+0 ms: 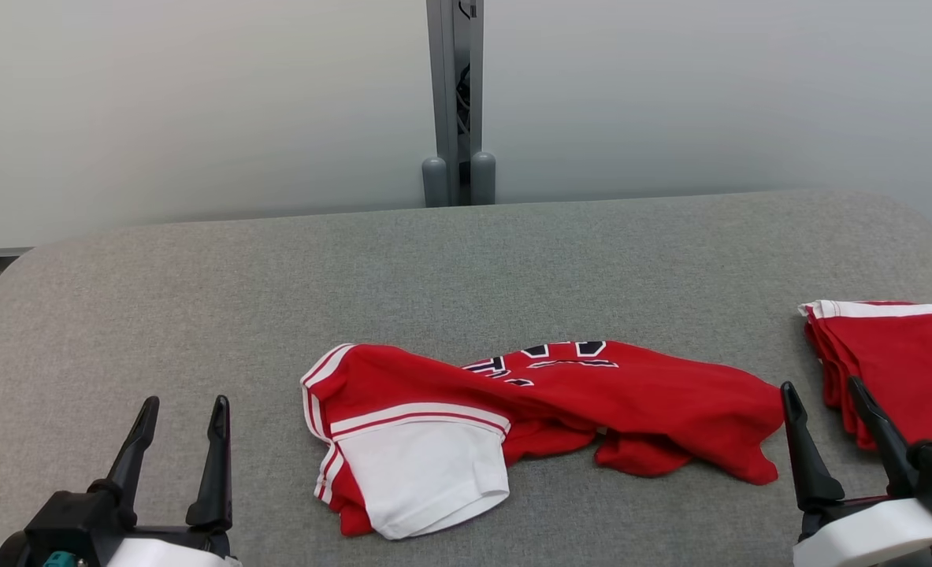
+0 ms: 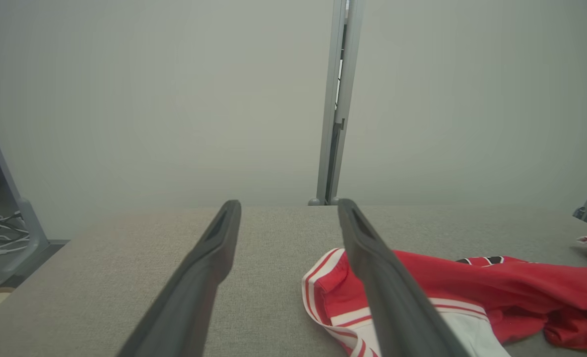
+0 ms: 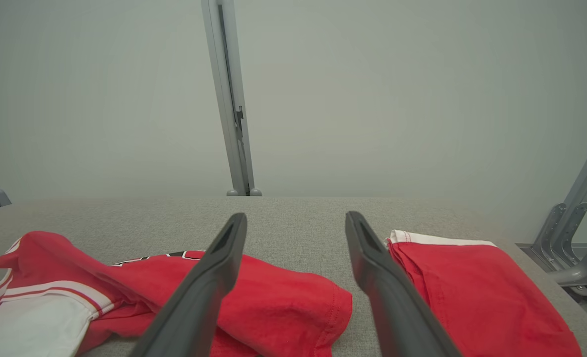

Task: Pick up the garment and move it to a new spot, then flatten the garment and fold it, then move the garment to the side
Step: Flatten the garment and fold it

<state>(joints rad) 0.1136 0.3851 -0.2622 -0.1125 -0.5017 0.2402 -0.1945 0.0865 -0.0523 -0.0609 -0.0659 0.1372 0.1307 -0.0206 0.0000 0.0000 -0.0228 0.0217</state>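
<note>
L tool and R tool sit at the near table edge, both spread wide, nothing held. Garment lies crumpled betw them, mid-table. Looks soft, light, floppy; prob sags and bunches when lifted. Best holds: white sleeve side on L, red hem on R. Folded red stack far R.

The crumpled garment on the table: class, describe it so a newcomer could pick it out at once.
Start from the grey table; near the middle of its front half lies a red garment. Unlike the neatly folded red stack at the right edge, it is rumpled, with a white panel at its left end and dark lettering on top.
</note>
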